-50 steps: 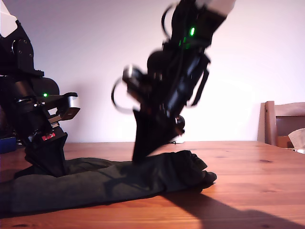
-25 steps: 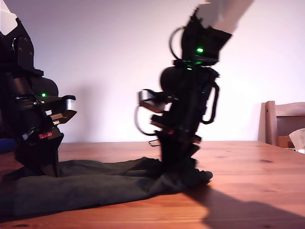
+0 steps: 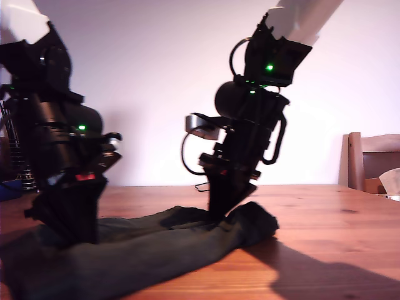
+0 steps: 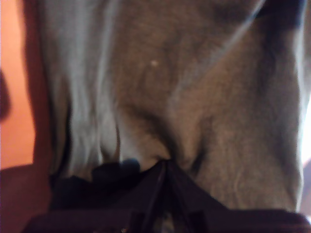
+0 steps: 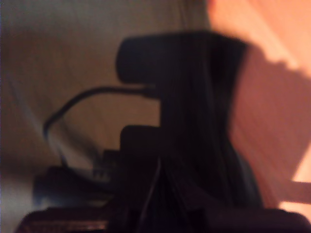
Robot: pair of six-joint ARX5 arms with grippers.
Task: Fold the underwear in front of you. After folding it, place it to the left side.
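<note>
The underwear [image 3: 156, 247] lies rumpled on the surface [image 3: 331, 212], directly beneath both arms. Our first hand [image 4: 165, 165] has its jaws together on a pinched ridge of the cloth, which fans out ahead of it. We judge this grip serves to carry one edge over for a fold. Our second hand [image 5: 159, 167] is dark and blurred, so we cannot tell its state.

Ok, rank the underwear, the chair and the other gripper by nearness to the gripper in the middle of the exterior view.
1. Underwear: right at the middle gripper tip.
2. Other gripper: exterior view's left, same cloth.
3. Chair: exterior view's right, behind the table.
</note>
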